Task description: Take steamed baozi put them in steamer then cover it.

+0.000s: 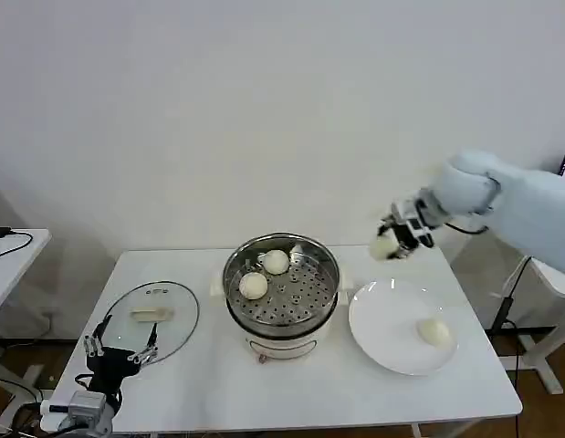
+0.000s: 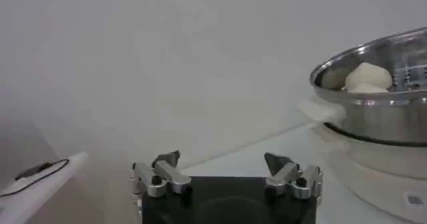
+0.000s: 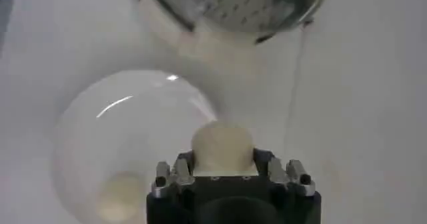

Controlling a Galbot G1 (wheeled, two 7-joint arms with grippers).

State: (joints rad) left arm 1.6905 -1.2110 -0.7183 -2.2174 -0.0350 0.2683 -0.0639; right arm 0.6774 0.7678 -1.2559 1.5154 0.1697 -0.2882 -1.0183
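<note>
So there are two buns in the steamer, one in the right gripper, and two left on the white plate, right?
Not quite: the white plate holds one bun, not two, as the head view shows. The rest stands: two buns lie in the steamer, and the right gripper holds one.

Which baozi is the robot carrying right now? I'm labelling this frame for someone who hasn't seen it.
Start at the steel steamer mid-table, then go to the white plate on its right. Above the plate's far edge, the right claw is shut on a baozi. Alone among the buns it hangs in the air; two sit in the steamer, one on the plate.
</note>
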